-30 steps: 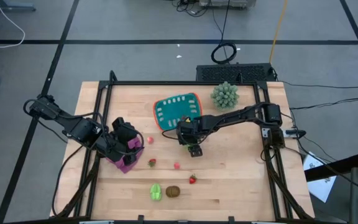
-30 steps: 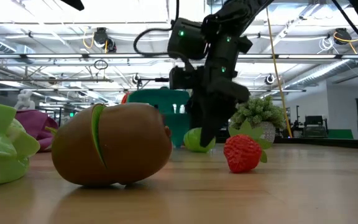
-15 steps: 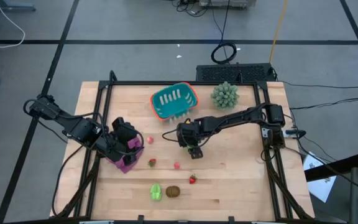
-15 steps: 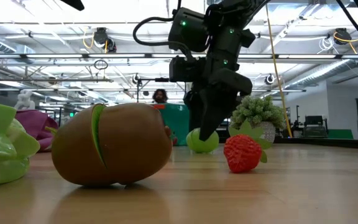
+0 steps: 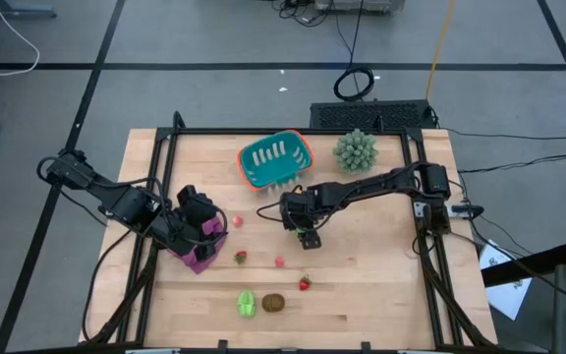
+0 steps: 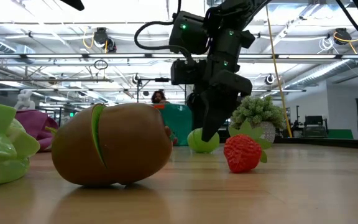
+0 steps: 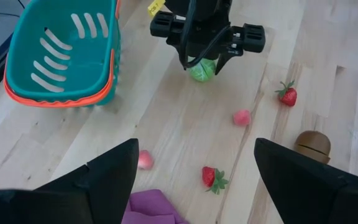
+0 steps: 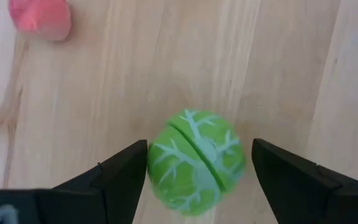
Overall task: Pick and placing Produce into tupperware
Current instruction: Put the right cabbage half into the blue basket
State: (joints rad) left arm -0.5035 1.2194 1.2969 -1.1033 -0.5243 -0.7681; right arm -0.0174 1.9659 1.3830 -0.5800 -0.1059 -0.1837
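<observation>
While your right gripper (image 8: 197,171) straddles the green cabbage (image 8: 196,160) mid-table, fingers spread wide either side of it, teal basket (image 5: 276,159) behind, left gripper (image 5: 197,218) parked above purple cloth (image 5: 201,256), fingers hidden.

Wooden table (image 5: 362,285): teal basket (image 5: 276,160), spiky plant (image 5: 355,150), purple cloth (image 5: 199,258), scattered toy produce (image 5: 274,303).

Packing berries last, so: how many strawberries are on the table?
2. One strawberry lies beside the purple cloth; the other strawberry lies near the brown kiwi. The basket looks empty.
</observation>
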